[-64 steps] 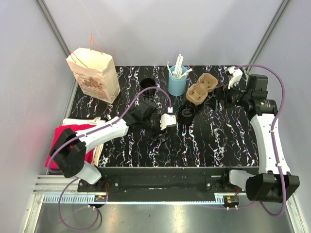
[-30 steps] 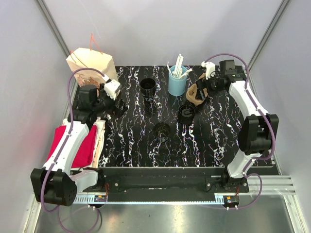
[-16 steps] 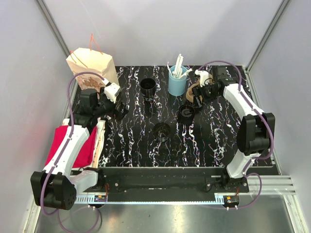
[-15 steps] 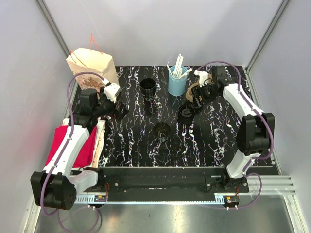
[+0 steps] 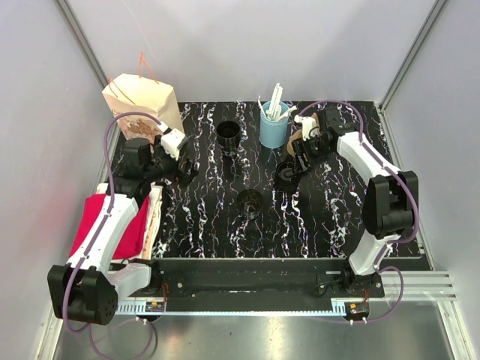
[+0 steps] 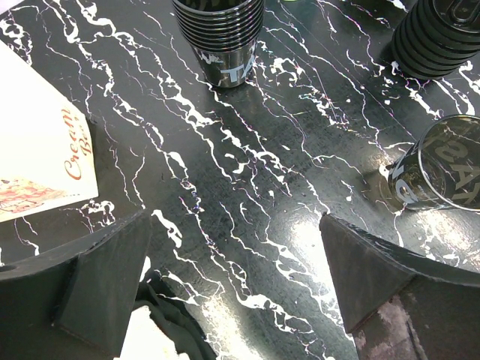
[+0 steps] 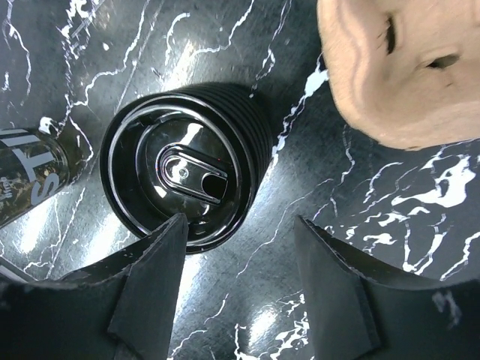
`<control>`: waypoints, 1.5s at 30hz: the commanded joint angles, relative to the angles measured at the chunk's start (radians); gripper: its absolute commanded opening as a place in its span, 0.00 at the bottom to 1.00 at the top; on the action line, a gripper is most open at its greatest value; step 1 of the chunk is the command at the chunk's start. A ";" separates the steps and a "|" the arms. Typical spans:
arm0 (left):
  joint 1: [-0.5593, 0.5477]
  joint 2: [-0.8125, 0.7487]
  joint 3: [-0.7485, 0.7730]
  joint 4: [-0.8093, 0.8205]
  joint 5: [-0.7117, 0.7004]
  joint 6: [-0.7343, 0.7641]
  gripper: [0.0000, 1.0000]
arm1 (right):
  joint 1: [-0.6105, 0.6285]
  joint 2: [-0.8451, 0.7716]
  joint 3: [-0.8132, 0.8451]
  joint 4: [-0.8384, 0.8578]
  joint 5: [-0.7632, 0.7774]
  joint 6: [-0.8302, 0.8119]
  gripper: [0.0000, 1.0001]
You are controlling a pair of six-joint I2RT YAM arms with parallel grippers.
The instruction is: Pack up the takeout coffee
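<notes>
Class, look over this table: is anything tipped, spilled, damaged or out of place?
Nothing stands out. The lidless cup, the cup stack and the paper bag stand upright, the straws sit in the blue cup, and the marble tabletop shows no spill.

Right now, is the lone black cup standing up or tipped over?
Upright: the lone black cup shows its round open mouth facing up, with no lid on.
</notes>
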 commanded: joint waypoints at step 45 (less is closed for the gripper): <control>0.029 -0.006 -0.018 0.062 0.064 -0.025 0.99 | 0.053 0.019 0.010 0.023 0.059 0.031 0.45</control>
